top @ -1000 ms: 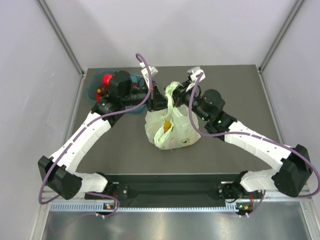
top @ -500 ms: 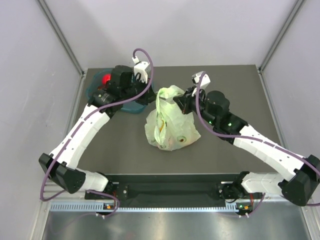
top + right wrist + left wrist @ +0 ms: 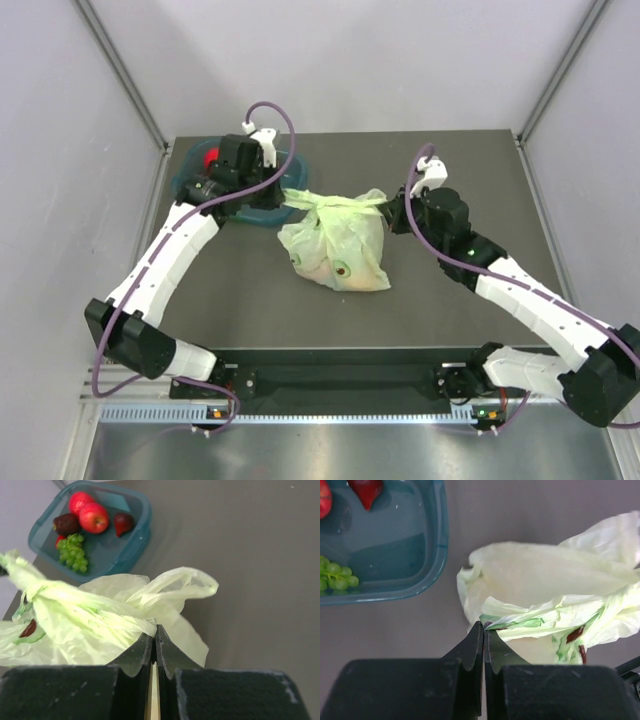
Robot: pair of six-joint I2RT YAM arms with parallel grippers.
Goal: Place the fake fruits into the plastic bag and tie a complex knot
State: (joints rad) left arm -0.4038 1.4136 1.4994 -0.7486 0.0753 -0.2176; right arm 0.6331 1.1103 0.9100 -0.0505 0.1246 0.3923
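Observation:
The pale green plastic bag (image 3: pixel 338 250) lies mid-table, and fake fruits show dimly through its side (image 3: pixel 341 268). Its handles are drawn into a taut, bunched band (image 3: pixel 335 202) between my two grippers. My left gripper (image 3: pixel 287 195) is shut on the band's left end, with crinkled film pinched at its fingertips (image 3: pixel 484 625). My right gripper (image 3: pixel 391 207) is shut on the right end (image 3: pixel 154 629), where a loose loop of bag (image 3: pixel 185 585) sticks out beyond the tips. I cannot tell whether the bunch is a knot.
The teal tray (image 3: pixel 190 180) stands at the back left, partly under my left arm. In it lie red apples (image 3: pixel 92 515), green grapes (image 3: pixel 74 554), a dark purple fruit (image 3: pixel 65 524) and a dark red one (image 3: pixel 122 522). Grey walls close the table's sides and back.
Both grippers have moved apart, the left leftward and the right rightward, each still shut on the bag's handles. The handles went from slack and raised to a taut band. The bag turned and shifted slightly.

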